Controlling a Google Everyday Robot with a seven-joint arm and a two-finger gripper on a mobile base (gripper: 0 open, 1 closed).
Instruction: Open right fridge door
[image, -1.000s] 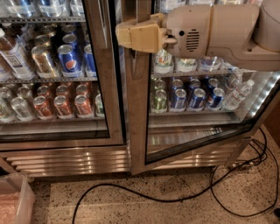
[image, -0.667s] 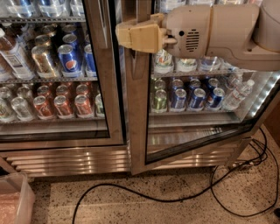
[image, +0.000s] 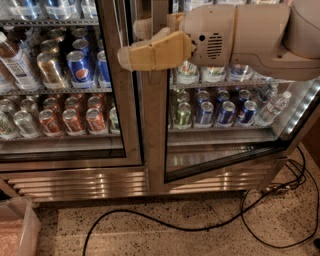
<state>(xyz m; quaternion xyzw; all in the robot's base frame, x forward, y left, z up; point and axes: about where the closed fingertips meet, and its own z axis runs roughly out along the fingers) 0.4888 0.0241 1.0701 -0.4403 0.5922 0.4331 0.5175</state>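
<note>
The fridge fills the view, with its slatted steel grille at the base. The right fridge door stands ajar, its left edge swung out toward me and its bottom rail slanting up to the right. My gripper reaches in from the upper right on a beige arm and is open around the door's left steel upright near the top. One beige finger lies in front of the upright; the other shows just behind it. The left door stays closed over Pepsi and red cans.
A black cable loops across the speckled floor in front of the fridge, and more cables bunch at the right under the open door's corner. A translucent plastic bin sits at the bottom left.
My gripper has opened fully around the door's upright. The door's left edge has gone back in slightly.
</note>
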